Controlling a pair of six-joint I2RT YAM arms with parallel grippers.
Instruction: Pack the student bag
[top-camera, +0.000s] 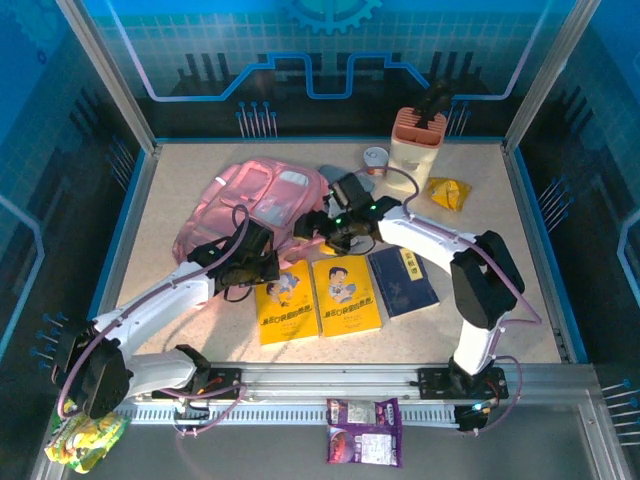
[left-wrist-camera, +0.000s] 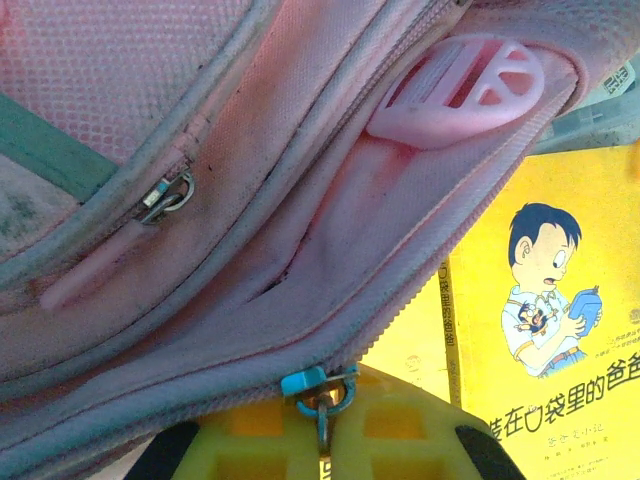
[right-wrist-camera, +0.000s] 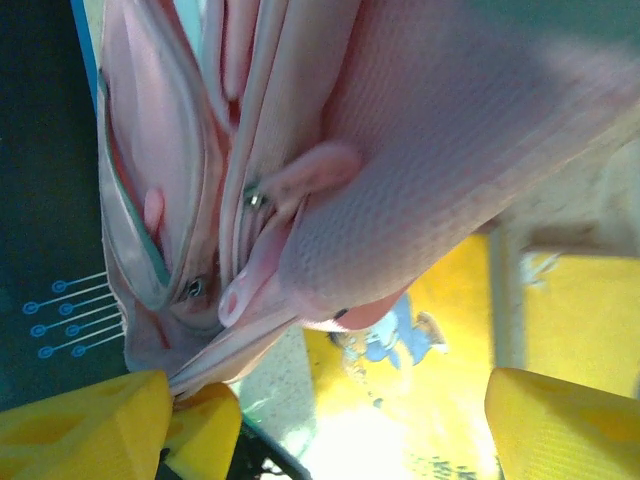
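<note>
The student bag (top-camera: 250, 203) is a soft pink backpack lying at the back left of the table. My left gripper (top-camera: 256, 258) is at the bag's near edge. In the left wrist view its yellow jaws (left-wrist-camera: 325, 425) are shut on the metal pull of a blue zip slider (left-wrist-camera: 318, 384), just below the bag's pink fabric (left-wrist-camera: 250, 200). My right gripper (top-camera: 322, 226) sits at the bag's right side. Its jaws (right-wrist-camera: 330, 430) stand wide open, and the bag's fabric (right-wrist-camera: 420, 130) hangs above them. A fold of the bag's edge reaches down to the left finger (right-wrist-camera: 90, 430).
Two yellow picture books (top-camera: 285, 302) (top-camera: 346, 294) and a dark blue book (top-camera: 403, 281) lie in front of the bag. At the back right are a pen holder (top-camera: 415, 150), a small can (top-camera: 376, 160) and a yellow packet (top-camera: 448, 192). Snack packets (top-camera: 364, 432) lie off the table's near edge.
</note>
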